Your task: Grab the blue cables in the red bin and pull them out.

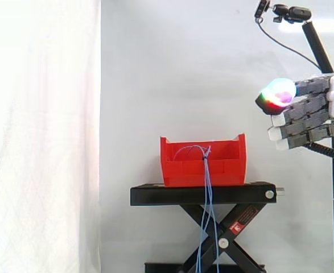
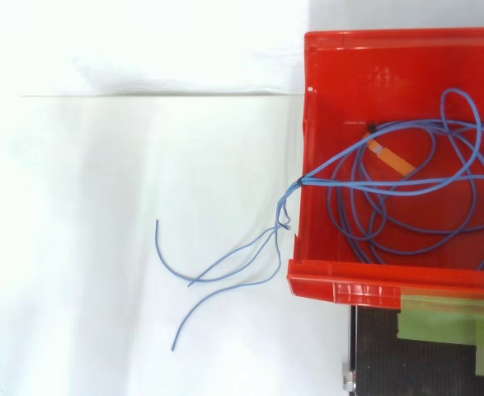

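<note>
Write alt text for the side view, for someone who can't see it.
Blue cables hang from a red bin over its near wall, down past the black stand it sits on. The hand hovers open at upper right, above and clear of the bin.

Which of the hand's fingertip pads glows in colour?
The topmost pad of the hand: green, red and cyan; the pads below it are white.

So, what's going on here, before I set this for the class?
In the side view a robot hand hangs up to the right of the red bin, apart from it, fingers relaxed and holding nothing. The blue cables lie coiled in the bin on the black stand, loose ends draped over one wall and hanging down.
</note>
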Robot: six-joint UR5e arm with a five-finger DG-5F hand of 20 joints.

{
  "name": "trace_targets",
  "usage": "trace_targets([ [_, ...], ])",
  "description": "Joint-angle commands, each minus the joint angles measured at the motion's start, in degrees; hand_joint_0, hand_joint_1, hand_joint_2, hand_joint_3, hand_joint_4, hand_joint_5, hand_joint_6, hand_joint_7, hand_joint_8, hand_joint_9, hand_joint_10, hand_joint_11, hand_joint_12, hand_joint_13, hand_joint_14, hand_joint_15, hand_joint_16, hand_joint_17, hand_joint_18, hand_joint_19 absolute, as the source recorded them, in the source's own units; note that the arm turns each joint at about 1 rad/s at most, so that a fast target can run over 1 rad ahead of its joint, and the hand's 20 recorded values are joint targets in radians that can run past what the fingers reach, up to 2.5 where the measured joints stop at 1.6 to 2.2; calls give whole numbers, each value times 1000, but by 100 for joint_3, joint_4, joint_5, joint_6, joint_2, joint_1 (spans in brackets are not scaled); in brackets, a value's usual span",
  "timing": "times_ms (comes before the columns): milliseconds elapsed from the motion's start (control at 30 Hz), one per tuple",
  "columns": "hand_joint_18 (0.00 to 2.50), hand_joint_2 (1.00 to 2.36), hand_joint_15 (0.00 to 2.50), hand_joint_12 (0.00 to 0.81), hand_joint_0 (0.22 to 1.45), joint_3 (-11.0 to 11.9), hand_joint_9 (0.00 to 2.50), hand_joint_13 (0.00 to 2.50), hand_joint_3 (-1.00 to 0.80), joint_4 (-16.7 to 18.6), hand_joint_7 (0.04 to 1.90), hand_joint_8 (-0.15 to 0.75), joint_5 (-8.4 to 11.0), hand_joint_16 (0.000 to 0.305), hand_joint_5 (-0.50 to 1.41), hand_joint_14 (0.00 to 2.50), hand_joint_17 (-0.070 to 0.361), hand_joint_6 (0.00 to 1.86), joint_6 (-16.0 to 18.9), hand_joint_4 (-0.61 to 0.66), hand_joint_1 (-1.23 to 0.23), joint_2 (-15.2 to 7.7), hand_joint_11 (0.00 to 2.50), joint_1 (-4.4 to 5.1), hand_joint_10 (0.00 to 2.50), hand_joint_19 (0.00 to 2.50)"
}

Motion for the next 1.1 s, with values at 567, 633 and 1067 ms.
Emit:
trace_targets([
  [567,190,1000,177,386,764,0,549,407,-1000,888,493,285,158,57,534,8,127,13,-1117,232,-892,-710,306,223,10,209],
  [633,187,1000,176,390,751,0,507,383,-1000,730,549,281,131,58,526,7,129,13,-1503,221,-915,-710,324,206,11,207],
  [1067,178,1000,178,413,684,9,462,361,-1000,1574,699,292,676,62,548,7,139,3,-7172,268,-1028,-762,389,390,14,194],
])
